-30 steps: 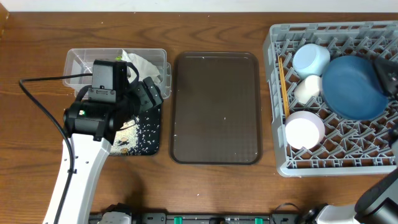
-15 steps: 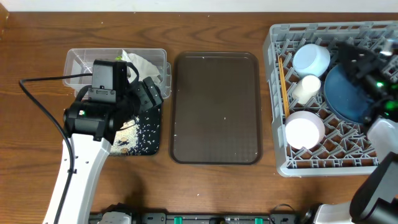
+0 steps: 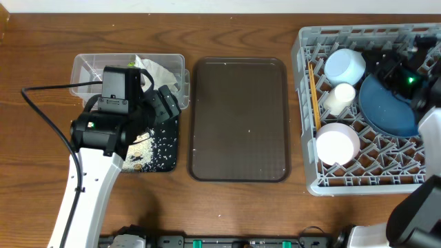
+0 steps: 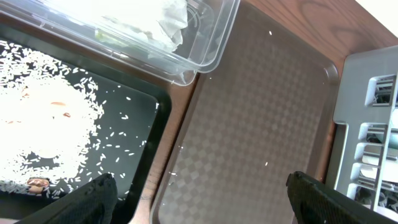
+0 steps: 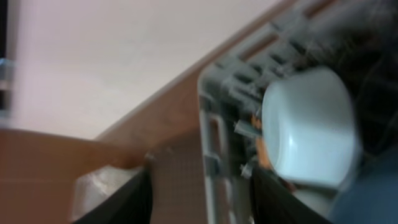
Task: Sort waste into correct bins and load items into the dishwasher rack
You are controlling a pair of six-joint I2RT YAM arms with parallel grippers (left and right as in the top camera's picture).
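The grey dishwasher rack (image 3: pixel 306 103) at the right holds a light-blue bowl (image 3: pixel 344 65), a white cup (image 3: pixel 339 98), a pinkish-white bowl (image 3: pixel 337 143), a wide blue dish (image 3: pixel 386 114) and chopsticks (image 3: pixel 313 96) along its left wall. My right gripper (image 3: pixel 382 60) hovers over the rack's back, just right of the light-blue bowl (image 5: pixel 308 130), open and empty (image 5: pixel 202 199); that view is blurred. At the left, a white napkin (image 3: pixel 160 72) lies in the clear tub (image 3: pixel 89 69), and rice (image 3: pixel 141 148) covers the black tray (image 3: pixel 169 162). My left gripper (image 3: pixel 165 103) hangs open and empty above where the two meet (image 4: pixel 199 199).
A brown serving tray (image 3: pixel 239 117) lies in the middle between the bins and the rack, with a few stray rice grains on it. The left arm's black cable (image 3: pixel 48 89) loops over the table at the far left.
My right arm has swung from the right edge leftward and toward the back over the rack. The left arm has not moved.
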